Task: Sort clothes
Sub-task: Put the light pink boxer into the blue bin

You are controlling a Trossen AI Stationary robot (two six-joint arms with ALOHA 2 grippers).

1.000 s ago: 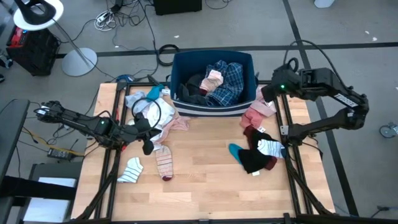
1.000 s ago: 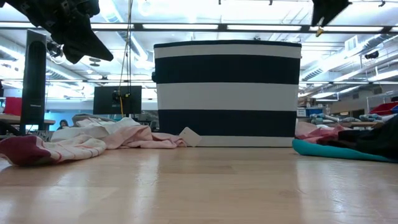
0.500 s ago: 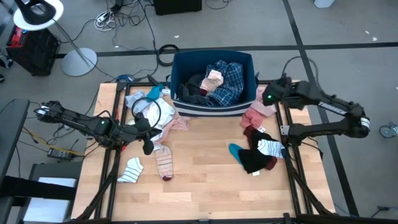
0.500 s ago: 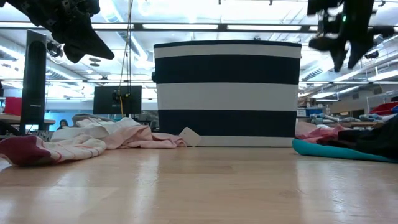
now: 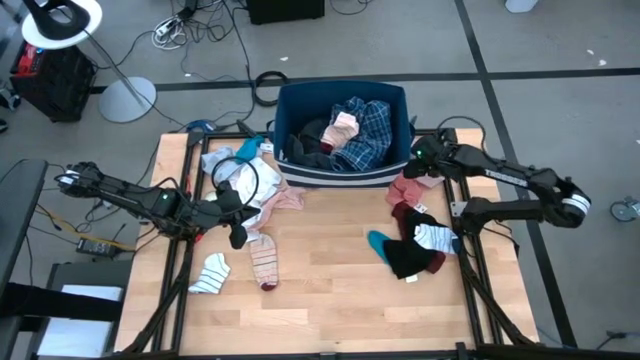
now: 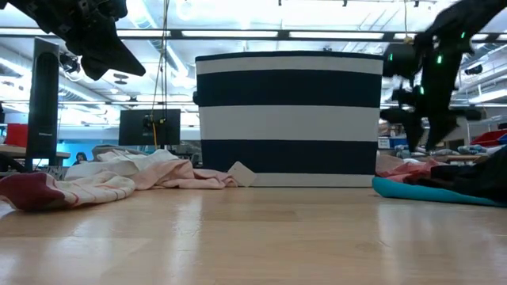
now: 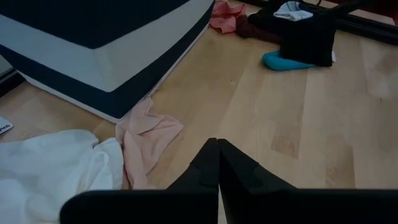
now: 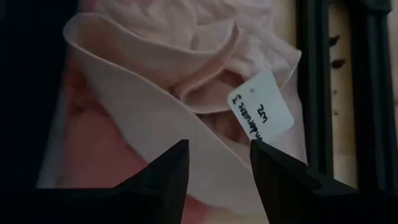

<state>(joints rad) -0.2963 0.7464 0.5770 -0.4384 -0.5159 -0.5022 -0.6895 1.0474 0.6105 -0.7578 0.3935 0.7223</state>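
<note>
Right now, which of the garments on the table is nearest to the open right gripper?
The pink garment beside the bin's right corner. The right gripper hangs just over it with jaws open, and its white tag shows. The dark pile lies farther off.

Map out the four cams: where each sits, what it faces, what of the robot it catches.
High: overhead, straight down; both arms, dark blue fabric bin with white stripe.
Low: table height, level at that bin; arms enter from above.
Left wrist: on left arm, past its shut left claw toward bin and pale pink cloth.
Right wrist: on right arm, past its open right claw, close above tagged pink garment.
Shared: high and right wrist both show that garment.
</note>
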